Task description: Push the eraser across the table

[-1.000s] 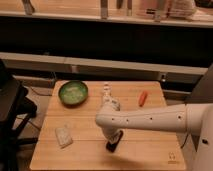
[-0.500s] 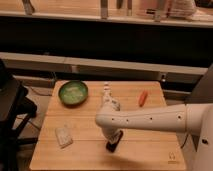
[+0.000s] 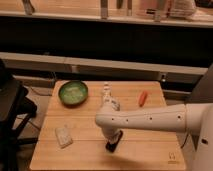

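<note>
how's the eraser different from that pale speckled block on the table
The eraser is black; the speckled block is pale beige. The eraser lies near the table's front middle, with the gripper down on it; the block sits alone toward the left edge, untouched. The block looks wider and more fully visible; the arm partly hides the eraser. Both lie flat.

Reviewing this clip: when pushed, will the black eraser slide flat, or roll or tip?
The eraser lies flat and low on the table, so it probably slides rather than tips. Its oblong shape may swivel if the gripper, down at it, pushes off-centre.
</note>
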